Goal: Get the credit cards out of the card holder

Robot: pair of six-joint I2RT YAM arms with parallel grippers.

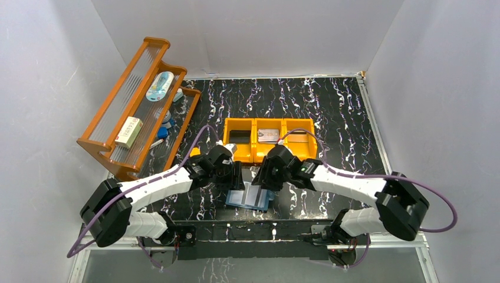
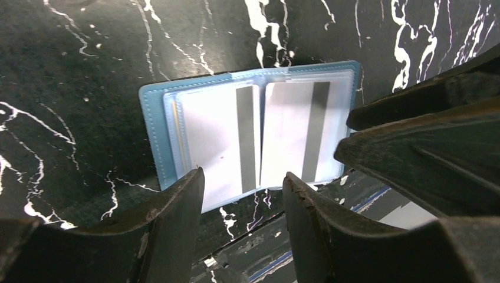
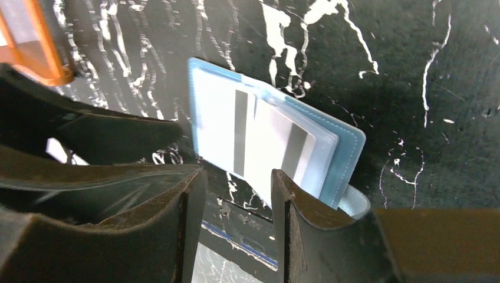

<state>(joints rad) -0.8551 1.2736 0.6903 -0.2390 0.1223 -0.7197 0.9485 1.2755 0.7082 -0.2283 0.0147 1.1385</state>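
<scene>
I see the card holder (image 1: 249, 198) lying open on the surface (image 1: 330, 118) just in front of the orange bin (image 1: 268, 121), with two striped credit cards (image 2: 221, 138) in its clear sleeves. The bin's middle compartment holds a flat grey item (image 1: 268, 135). The left end effector (image 2: 243, 177) and the right end effector (image 3: 237, 172) hover over the card holder, fingers apart, gripping nothing.

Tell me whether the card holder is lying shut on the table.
No, the card holder lies spread open, with two striped cards showing inside.

Overhead view, wrists close above card holder (image 2: 250, 127)
</scene>
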